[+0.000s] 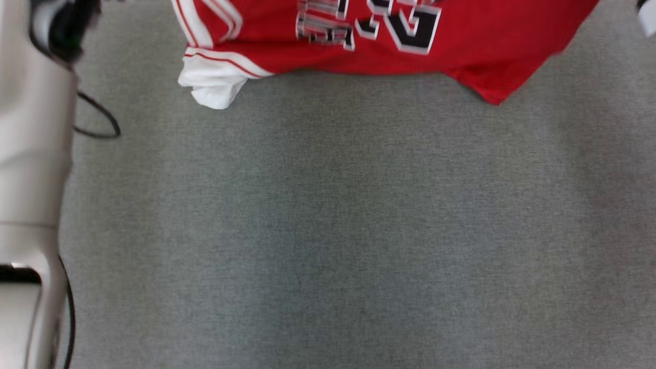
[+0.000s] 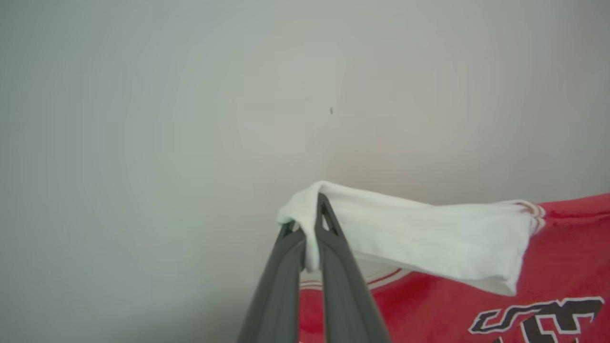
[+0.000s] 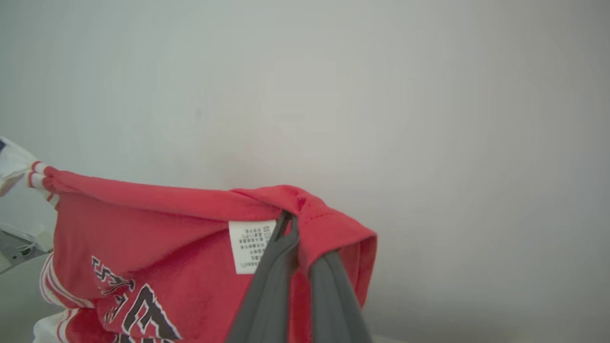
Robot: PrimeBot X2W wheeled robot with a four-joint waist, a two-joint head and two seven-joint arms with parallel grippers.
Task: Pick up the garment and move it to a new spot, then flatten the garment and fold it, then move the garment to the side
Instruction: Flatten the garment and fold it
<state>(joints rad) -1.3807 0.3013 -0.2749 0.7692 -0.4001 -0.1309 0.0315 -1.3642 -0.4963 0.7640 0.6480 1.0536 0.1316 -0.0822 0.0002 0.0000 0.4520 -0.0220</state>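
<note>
The garment is a red jersey with white sleeves, red-and-white trim and black lettering. In the head view it hangs across the top of the picture, its lower edge above the grey carpet. In the left wrist view my left gripper is shut on a fold of the white sleeve, with the red body stretching off to the right. In the right wrist view my right gripper is shut on a bunched red corner beside a white care label. The cloth hangs taut between both grips.
Grey carpet spreads below the hanging jersey. My pale left forearm runs down the left edge with a black cable looping beside it. A plain pale wall stands behind the garment in both wrist views.
</note>
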